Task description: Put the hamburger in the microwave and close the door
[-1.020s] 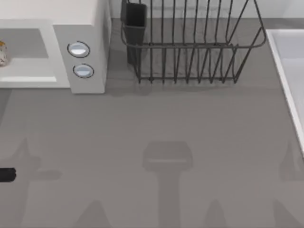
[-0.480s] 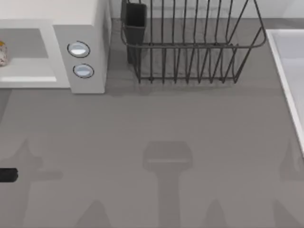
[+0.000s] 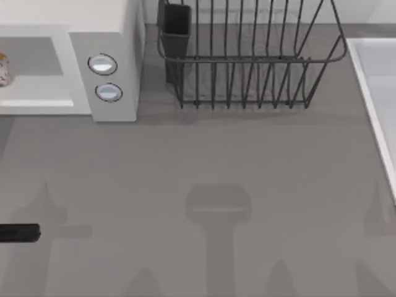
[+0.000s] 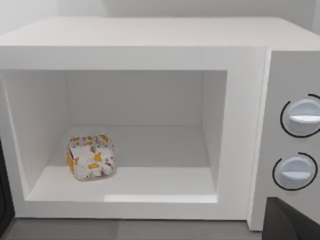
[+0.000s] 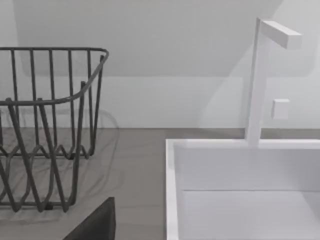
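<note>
— So where does the hamburger [image 4: 90, 156] sit?
— Inside the microwave [image 4: 150, 55], on the cavity floor, toward the cavity's left wall as the left wrist camera faces it, well back from the front lip. In the top view it peeks out at the table's far left edge [image 3: 3, 68], on the grey cavity floor.

— Which way does it point?
— It looks squat and roughly as wide as tall, so I can't pick out a long axis. The orange-tan patches are scattered over its top and sides among the pale speckled parts, so I can't tell which way up it is.

— And the door [image 4: 4, 200]?
— Swung open; a thin dark edge of it shows beside the cavity mouth in the left wrist view.

— What about the grippers?
— A dark bar of the left arm [image 3: 20, 232] pokes in at the table's left edge, near the front, well apart from the microwave. It holds nothing that I can see and touches nothing, and whether its fingers are spread or closed I cannot tell. For the right gripper, a dark corner shows at the edge of its own wrist view; same answer, I can't tell.

— Any writing or brand marks?
— None readable. The two knobs [image 4: 299, 117] carry plain bars and arc lines.

— What else is around?
— A dark wire dish rack [image 3: 247, 59] just beside the microwave, and a white sink [image 5: 240, 190] with its faucet [image 5: 260, 75] at the table's right
</note>
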### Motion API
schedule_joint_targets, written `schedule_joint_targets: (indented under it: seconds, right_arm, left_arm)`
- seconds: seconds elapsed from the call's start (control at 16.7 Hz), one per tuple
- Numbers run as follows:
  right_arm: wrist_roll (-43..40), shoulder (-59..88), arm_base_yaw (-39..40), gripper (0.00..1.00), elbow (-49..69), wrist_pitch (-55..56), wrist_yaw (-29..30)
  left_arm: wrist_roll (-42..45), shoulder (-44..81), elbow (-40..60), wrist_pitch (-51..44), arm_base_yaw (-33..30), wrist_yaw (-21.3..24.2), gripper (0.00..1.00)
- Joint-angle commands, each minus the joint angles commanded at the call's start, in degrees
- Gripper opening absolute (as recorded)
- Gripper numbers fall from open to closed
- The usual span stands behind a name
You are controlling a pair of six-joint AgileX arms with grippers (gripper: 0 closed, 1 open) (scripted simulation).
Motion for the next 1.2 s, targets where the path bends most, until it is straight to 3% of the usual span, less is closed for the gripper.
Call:
schedule_joint_targets:
  seconds: [0.12,0.42,0.84,1.2]
  right_arm:
    - [0.00,0.00,0.00,1.00,0.00,0.00,0.00]
    - [0.00,0.00,0.00,1.00,0.00,0.00,0.00]
    - [0.00,0.00,0.00,1.00,0.00,0.00,0.00]
    - [0.00,0.00,0.00,1.00,0.00,0.00,0.00]
  left_arm:
    - [0.00,-0.26,0.16,-0.42,-2.06,-2.05,0.00]
    - [-0.02,0.10,-0.12,-0.17,-2.17,-2.21,0.00]
    - [0.08,7.04,-4.21,11.10,-7.24,-7.24,0.00]
    - [0.07,8.12,-4.35,12.36,-7.65,-7.77,0.00]
